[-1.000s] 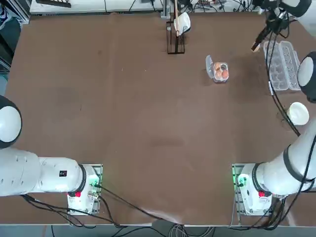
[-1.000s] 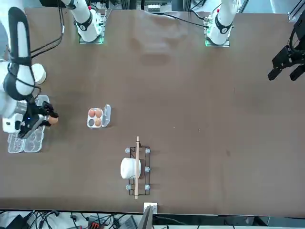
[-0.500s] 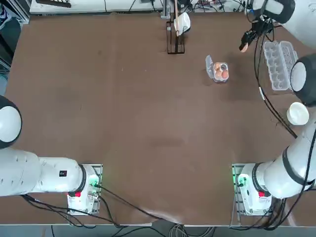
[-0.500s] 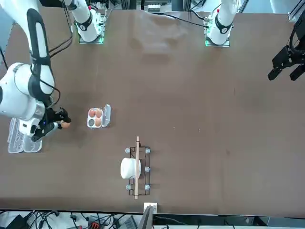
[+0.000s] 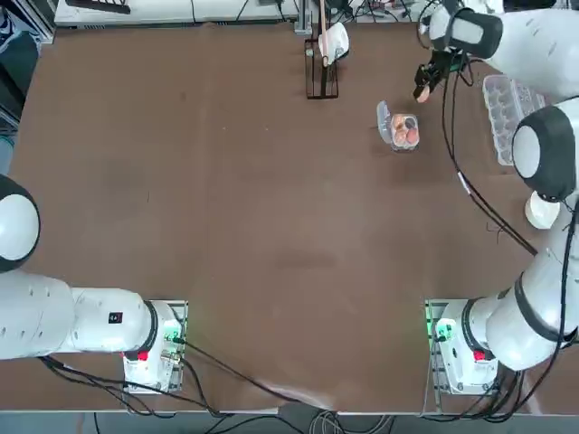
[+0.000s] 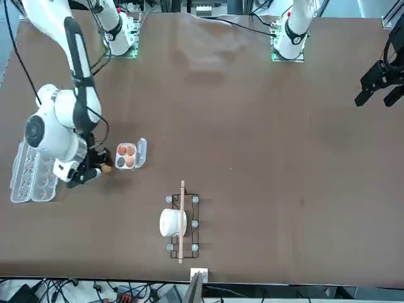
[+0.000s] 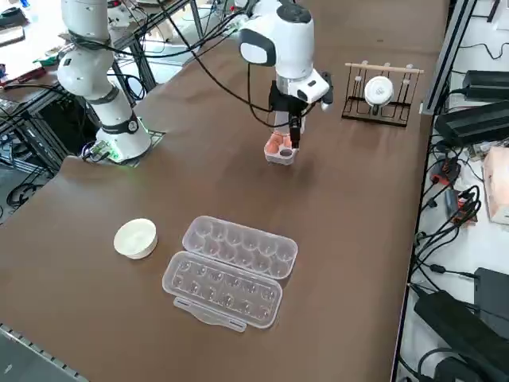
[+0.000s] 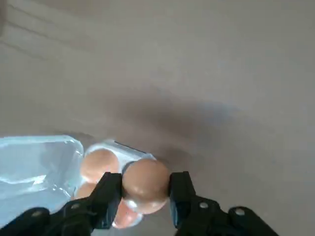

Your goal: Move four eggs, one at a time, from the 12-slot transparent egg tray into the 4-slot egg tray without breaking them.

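Brown and mostly bare, the worktop (image 5: 271, 226) carried a small white bowl (image 7: 135, 238), a wire rack (image 7: 380, 95) with a white cup at the far edge, and the two clear trays. At that moment the right gripper (image 8: 143, 192) hung just beside the 4-slot egg tray (image 5: 401, 129), on its far side, with its fingers (image 8: 109, 195) clamped on one orange-brown egg (image 8: 145, 185) — the wrist view showed the egg pinched between the two black pads, above the small tray.

In that tray, three eggs seemed to sit already (image 8: 100, 164), though the overhead view made only two or three out clearly. The 12-slot transparent egg tray (image 7: 231, 269) lay well apart at the worktop's right side, lid open, and every cup visible in it looked empty. So the held egg was probably the fourth and last; what was left, by that reading, was lowering it into the remaining free cup and letting go gently — no crack showed on any shell.
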